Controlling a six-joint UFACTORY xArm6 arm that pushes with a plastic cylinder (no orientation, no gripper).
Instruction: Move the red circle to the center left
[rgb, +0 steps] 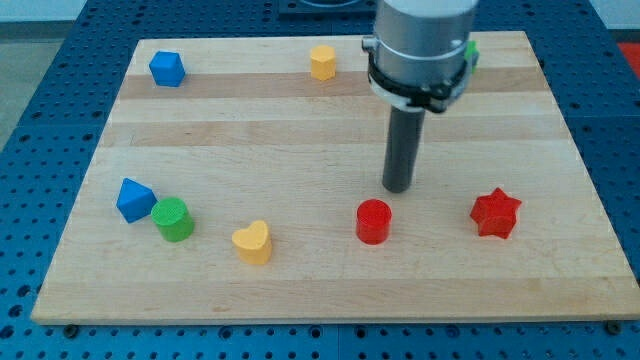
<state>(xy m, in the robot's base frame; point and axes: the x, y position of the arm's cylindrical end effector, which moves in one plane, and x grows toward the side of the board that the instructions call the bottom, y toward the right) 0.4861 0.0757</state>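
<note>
The red circle (374, 220) stands on the wooden board (300, 150) at the lower middle-right. My tip (398, 188) rests on the board just above and slightly right of the red circle, a small gap apart from it. The rod rises to the arm's grey body at the view's top.
A red star (496, 212) lies right of the circle. A yellow heart (253, 241), a green circle (173, 219) and a blue block (134, 199) sit at lower left. A blue block (167, 69) and a yellow hexagon (322, 62) sit near the top edge. A green block (472, 50) peeks from behind the arm.
</note>
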